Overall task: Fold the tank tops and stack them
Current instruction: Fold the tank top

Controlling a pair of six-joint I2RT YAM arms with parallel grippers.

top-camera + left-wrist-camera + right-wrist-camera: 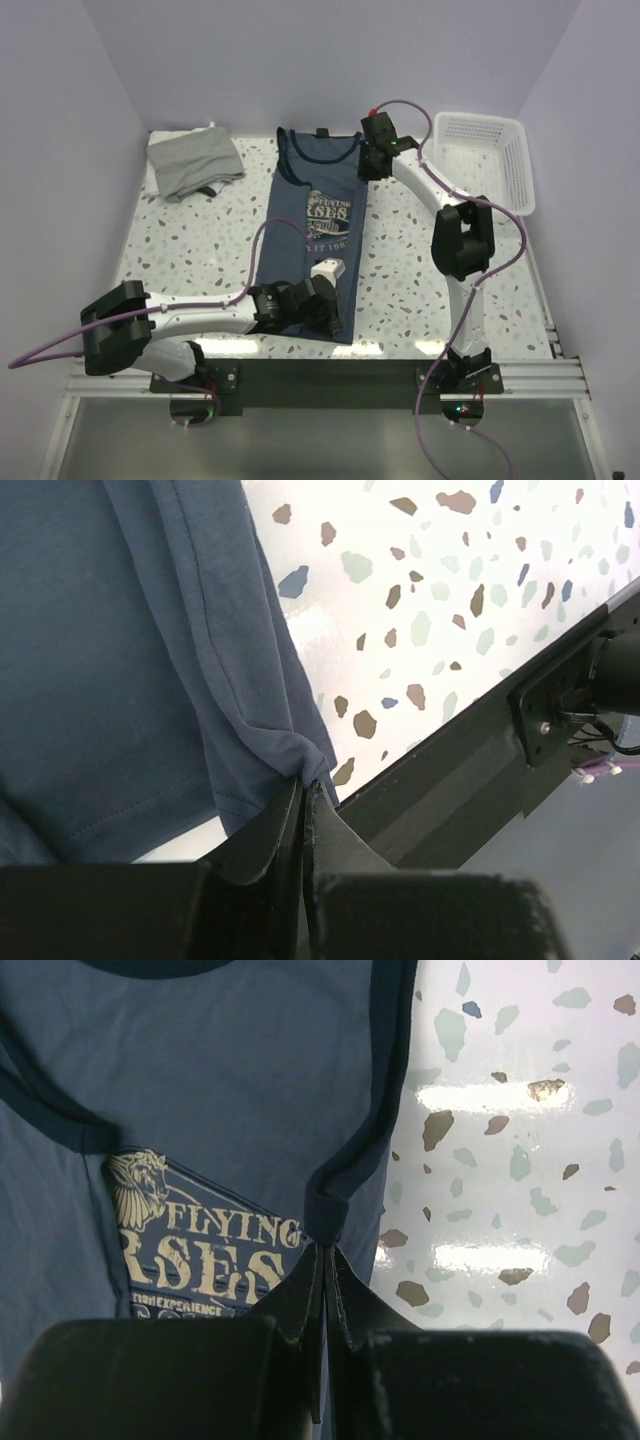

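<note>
The navy tank top (300, 270) lies with its left side folded inward on the table (420, 270), left of the white mesh basket (522, 180). Its neckline is level with the basket and its hem runs away toward the arm bases. The grey tank top (195, 163) sits folded farther from the basket, beyond the navy one. Both grippers are closed on the navy top's basket-side edge. The right gripper (326, 1248) pinches the dark armhole trim beside the chest print, and the left gripper (306, 788) pinches a gathered hem corner. The cloth looks thin, light and limp, so it will likely sag and drape between the two holds rather than keep any shape. It may also cling to or drag over the layer beneath. The trim and the stitched hem are the thicker, firmer spots, and they seem the sound places to hold. A pinch on the single layer in the middle would probably only pucker the cloth.
</note>
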